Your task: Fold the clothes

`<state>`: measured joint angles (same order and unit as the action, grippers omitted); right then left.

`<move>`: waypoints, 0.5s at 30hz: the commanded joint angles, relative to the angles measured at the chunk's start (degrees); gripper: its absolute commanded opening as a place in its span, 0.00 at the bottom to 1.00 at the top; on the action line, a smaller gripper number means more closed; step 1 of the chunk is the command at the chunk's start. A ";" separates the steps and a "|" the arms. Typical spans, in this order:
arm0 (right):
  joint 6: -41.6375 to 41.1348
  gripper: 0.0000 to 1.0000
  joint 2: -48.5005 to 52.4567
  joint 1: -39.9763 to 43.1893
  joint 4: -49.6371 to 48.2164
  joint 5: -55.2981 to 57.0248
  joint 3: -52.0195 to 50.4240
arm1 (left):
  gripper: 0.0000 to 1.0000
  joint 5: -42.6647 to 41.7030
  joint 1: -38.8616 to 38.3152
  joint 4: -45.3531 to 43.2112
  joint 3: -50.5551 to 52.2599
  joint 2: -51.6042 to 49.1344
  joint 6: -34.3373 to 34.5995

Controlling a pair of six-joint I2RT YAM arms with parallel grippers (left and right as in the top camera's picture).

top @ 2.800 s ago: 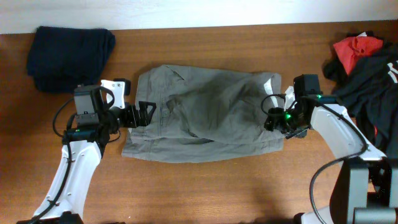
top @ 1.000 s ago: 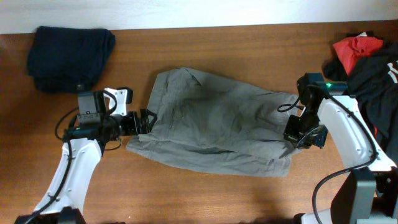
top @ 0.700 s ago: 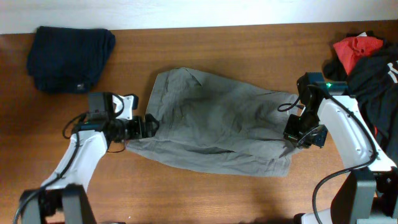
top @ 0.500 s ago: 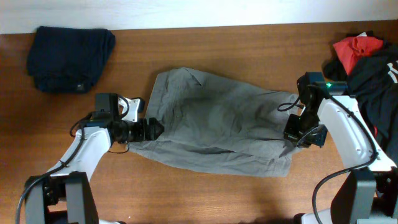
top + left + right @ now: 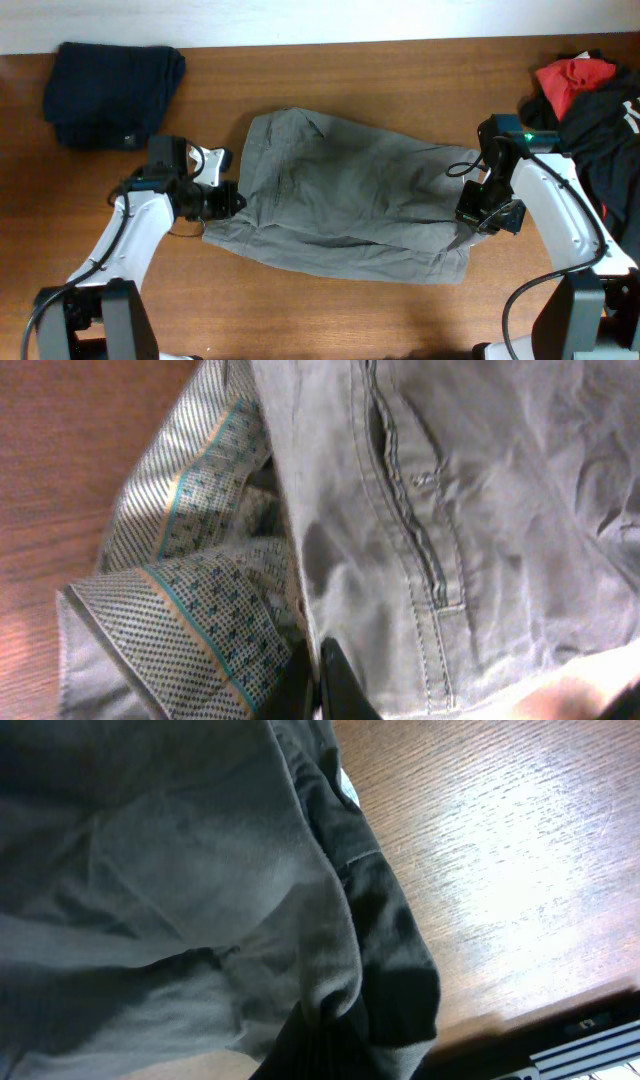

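Across the middle of the surface, spread out, rumpled and not yet folded: the clothes, a grey-olive trouser-like garment. At its left edge, left gripper clenched on the fabric just beside the patterned lining, near the pocket seam. At the opposite end, right gripper clenched on a bunched fold of the same cloth. Held at both ends, probably to draw the garment taut and flat ahead of a fold. Well off to the sides, apart from the work: navy garment at far left, red and black garments at far right. No readable writing anywhere. Small white tag by the right-hand end too blurred to make out.
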<state>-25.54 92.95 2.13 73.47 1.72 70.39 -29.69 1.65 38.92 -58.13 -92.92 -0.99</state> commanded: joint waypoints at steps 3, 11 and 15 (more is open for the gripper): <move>-0.28 0.04 -1.31 -0.31 1.55 -0.02 1.09 | 0.01 8.04 -0.11 6.45 -7.17 -0.17 2.51; -0.20 0.04 -4.85 -0.31 7.37 -1.14 1.09 | 0.01 11.76 0.87 10.34 -8.57 2.23 7.19; 3.17 0.04 -5.60 -0.31 9.11 -6.14 1.07 | 0.01 13.16 2.84 13.16 -8.57 3.80 8.20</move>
<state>-24.67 88.79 2.13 81.60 -1.37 70.39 -19.62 2.52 50.76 -65.45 -92.16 4.93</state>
